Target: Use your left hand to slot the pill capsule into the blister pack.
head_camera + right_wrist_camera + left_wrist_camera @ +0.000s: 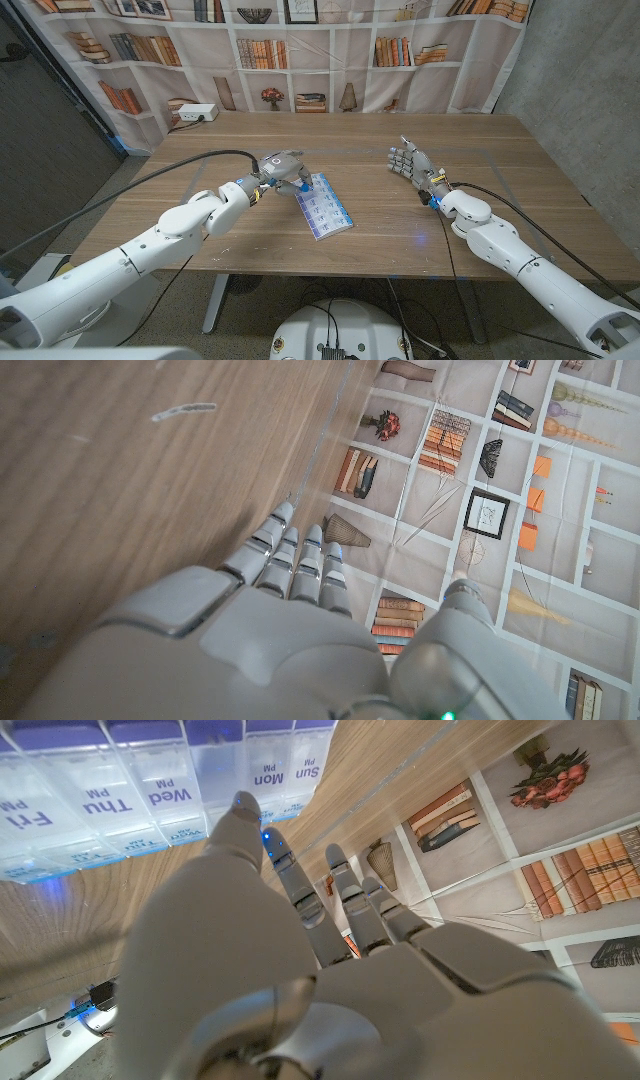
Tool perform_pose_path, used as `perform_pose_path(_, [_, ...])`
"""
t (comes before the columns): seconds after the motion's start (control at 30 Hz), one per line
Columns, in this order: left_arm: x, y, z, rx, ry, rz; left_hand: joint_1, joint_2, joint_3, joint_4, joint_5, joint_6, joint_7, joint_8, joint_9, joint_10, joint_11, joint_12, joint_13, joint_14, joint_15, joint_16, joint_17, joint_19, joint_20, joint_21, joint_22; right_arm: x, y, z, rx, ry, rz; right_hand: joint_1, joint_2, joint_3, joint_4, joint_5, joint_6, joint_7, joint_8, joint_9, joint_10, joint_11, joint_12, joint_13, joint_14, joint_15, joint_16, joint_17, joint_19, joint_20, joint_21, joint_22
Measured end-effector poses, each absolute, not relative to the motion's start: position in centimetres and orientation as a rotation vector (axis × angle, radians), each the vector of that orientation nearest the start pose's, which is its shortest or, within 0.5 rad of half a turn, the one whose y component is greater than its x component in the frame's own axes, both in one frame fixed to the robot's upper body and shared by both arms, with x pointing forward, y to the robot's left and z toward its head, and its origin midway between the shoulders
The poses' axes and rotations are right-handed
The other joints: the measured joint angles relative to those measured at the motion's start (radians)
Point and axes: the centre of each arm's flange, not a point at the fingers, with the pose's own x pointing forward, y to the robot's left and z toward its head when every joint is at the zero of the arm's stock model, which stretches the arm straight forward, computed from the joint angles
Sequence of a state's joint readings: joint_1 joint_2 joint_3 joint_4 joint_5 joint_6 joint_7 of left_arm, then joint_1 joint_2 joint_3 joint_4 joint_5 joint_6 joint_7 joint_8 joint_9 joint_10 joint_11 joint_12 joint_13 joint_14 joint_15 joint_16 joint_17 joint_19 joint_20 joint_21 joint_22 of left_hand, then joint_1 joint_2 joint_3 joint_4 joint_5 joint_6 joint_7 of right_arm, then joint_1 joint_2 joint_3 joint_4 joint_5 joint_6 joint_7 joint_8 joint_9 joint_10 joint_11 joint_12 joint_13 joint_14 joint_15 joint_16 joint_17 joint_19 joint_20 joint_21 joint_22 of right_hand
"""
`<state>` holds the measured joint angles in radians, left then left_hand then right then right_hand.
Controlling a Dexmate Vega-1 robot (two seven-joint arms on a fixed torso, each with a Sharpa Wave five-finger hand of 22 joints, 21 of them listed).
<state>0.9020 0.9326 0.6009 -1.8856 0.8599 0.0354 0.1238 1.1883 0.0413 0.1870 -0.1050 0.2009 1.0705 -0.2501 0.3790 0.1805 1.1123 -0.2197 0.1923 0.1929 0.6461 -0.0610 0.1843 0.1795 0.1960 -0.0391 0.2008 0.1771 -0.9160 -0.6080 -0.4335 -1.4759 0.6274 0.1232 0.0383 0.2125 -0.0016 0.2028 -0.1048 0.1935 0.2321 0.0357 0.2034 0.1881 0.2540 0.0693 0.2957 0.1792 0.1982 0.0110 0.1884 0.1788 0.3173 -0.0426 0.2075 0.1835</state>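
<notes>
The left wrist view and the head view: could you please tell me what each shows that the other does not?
The left wrist view alone makes the lid labels legible: Fri, Thu, Wed, Mon and Sun, each PM. The head view alone gives the right hand, held up with fingers apart, and the organizer's whole outline. Both share the left hand at the pill organizer, the wooden table and the bookshelf backdrop.

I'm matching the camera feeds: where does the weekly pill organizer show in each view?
Head view: pill organizer at table centre, under the left hand.
Left wrist view: along the top edge, lids reading Mon to Fri.
Right wrist view: not in it.
Shared landmark: bookshelf backdrop.
</notes>
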Motion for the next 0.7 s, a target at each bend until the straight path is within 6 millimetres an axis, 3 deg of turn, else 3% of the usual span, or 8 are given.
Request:
perform_pose_path(0.57, [56.15,20.47,-2.72,1.734,-0.867,-0.013,0.0,0.0,0.003,0.003,0.0,0.0,0.0,-0.004,0.0,0.0,0.0,0.0,0.0,0.001,0.001,0.0,0.0,0.0,0.0,0.0,0.0,63.32,-25.8,-6.15,-0.099,-0.433,0.324,0.0,0.0,0.0,0.0,0.0,0.0,0.0,0.0,0.0,0.011,0.0,-0.004,0.0,0.0,0.0,0.0,0.0,0.0,0.0,0.0,0.0])
perform_pose_path(0.7, [56.24,20.66,-2.98,1.729,-0.852,-0.009,0.0,0.0,0.007,-0.001,0.0,0.011,-0.011,0.006,0.007,0.0,0.0,0.0,0.0,0.01,-0.001,0.0,0.0,0.0,0.0,0.0,0.0,63.32,-25.83,-6.16,-0.102,-0.429,0.324,0.0,0.0,0.0,0.0,0.0,0.0,0.0,0.0,0.0,0.011,0.0,-0.004,0.0,0.0,0.0,0.0,0.0,0.0,0.0,0.0,0.0])
